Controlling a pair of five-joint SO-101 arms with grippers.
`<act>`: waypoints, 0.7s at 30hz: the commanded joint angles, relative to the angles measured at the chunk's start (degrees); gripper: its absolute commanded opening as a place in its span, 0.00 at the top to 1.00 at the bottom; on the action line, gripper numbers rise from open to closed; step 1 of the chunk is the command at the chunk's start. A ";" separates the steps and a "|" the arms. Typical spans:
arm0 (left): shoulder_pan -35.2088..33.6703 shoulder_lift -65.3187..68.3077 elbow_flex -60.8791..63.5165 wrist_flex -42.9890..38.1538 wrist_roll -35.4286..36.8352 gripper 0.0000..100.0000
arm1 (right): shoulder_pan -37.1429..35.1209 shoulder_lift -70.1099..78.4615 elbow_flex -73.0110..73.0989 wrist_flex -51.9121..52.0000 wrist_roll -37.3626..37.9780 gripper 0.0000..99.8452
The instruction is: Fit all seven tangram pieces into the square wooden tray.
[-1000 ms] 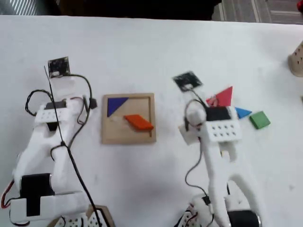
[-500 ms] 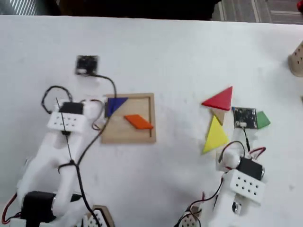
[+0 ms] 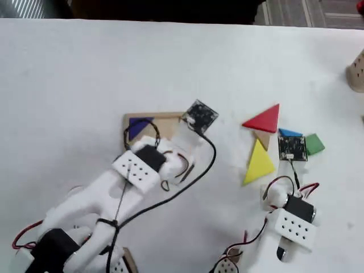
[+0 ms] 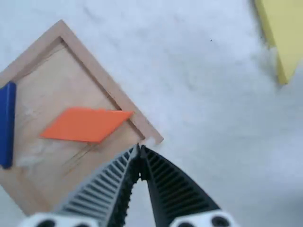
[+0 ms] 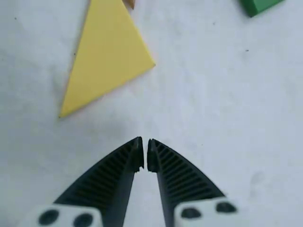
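The square wooden tray [image 3: 165, 116] lies left of centre, with a blue triangle [image 3: 138, 126] in its far left corner. My left arm lies across it. The left gripper [image 4: 140, 151] is shut and empty, its tip over a tray [image 4: 94, 71] corner, beside the orange parallelogram [image 4: 85, 124] lying inside. To the right, loose on the table, are a red triangle [image 3: 264, 119], a yellow triangle [image 3: 259, 162], a small brown piece [image 3: 263, 138], a small blue triangle [image 3: 290, 133] and a green square [image 3: 314, 144]. The right gripper [image 5: 144, 153] is shut and empty, just short of the yellow triangle [image 5: 106, 56].
A pale wooden pegged object [image 3: 357, 71] stands at the right edge. Another wooden piece [image 3: 128, 259] shows at the front edge near the left arm's base. Cables loop around both arms. The far half of the white table is bare.
The left arm has swung right, across the tray, hiding the orange parallelogram in the high view. The right arm pulled back to the front right, uncovering the yellow triangle.
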 commanded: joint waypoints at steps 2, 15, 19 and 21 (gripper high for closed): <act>-3.12 9.98 -5.80 -0.79 -0.09 0.98 | -1.19 -0.92 -0.35 -0.92 0.70 0.98; -9.45 24.66 -17.58 -1.32 0.00 0.98 | -1.71 -0.92 -0.35 -0.92 0.62 0.98; -12.70 29.49 -22.15 -1.23 0.00 0.98 | -1.71 -0.92 -0.35 -0.92 0.70 0.98; -13.23 31.34 -24.35 -0.88 0.00 0.98 | -1.71 -0.92 -0.35 -0.92 0.70 0.98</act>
